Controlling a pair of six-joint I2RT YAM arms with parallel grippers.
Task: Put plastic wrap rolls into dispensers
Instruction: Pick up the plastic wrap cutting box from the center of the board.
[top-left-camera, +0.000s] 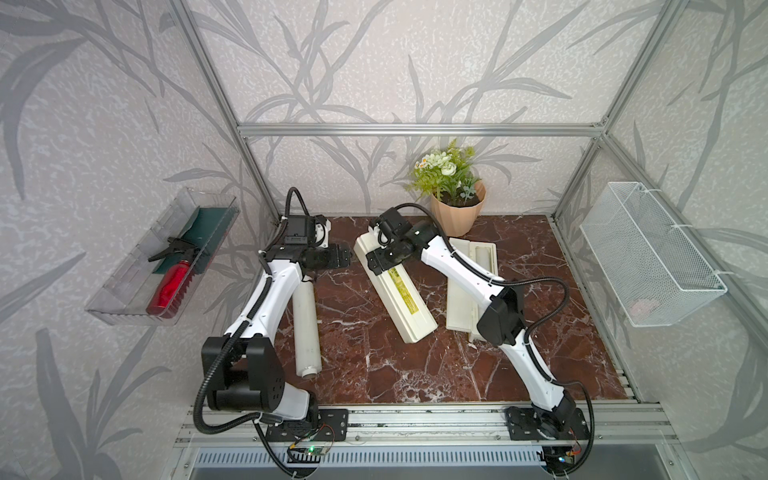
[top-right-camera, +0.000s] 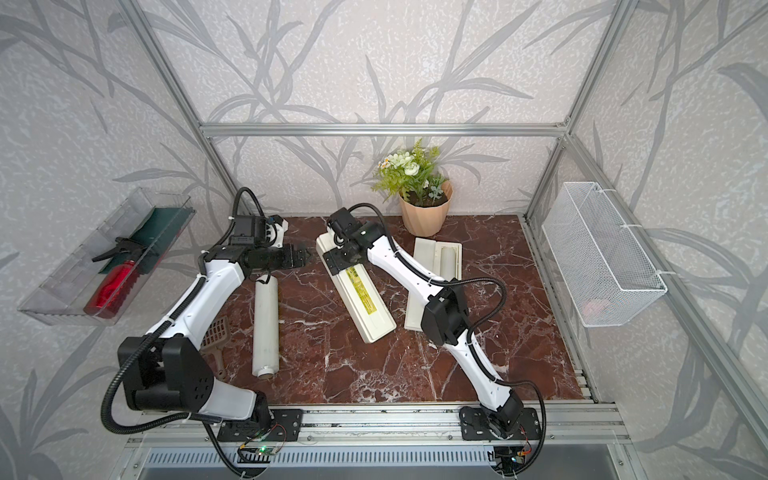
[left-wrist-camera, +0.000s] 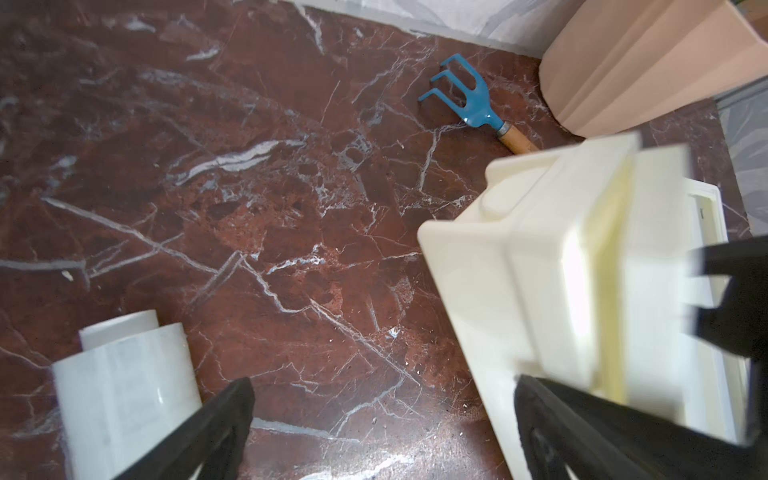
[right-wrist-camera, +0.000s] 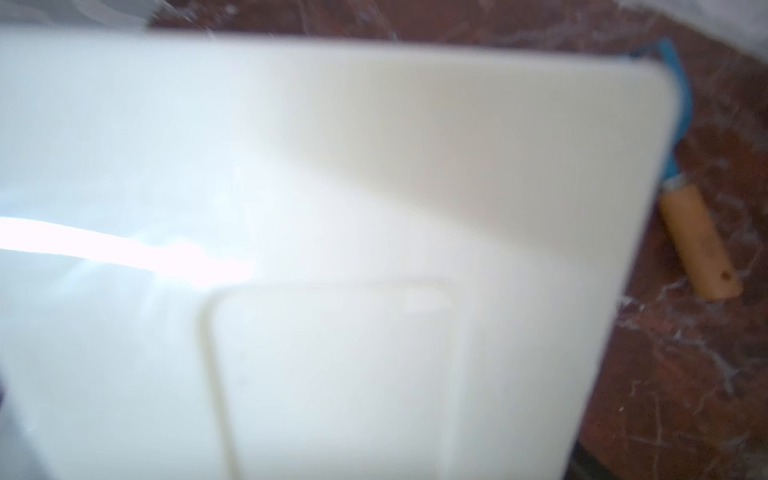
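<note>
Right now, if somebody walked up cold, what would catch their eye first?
Probably the red spray bottle lying in the clear tray on the left wall, and the potted plant with white flowers at the back of the red marble table. Then the two cream boxes mid-table: the closed box with a yellow label, the open box holding a roll, and a loose roll beside the left arm.

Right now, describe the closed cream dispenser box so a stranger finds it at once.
On the red-brown marble tabletop, find the peach flowerpot at the back. In front of it and to the left, a long cream-white plastic box is held slanted in the right gripper. Unlike the open cream box beside it, its lid is shut, showing a yellow-green label strip.
</note>
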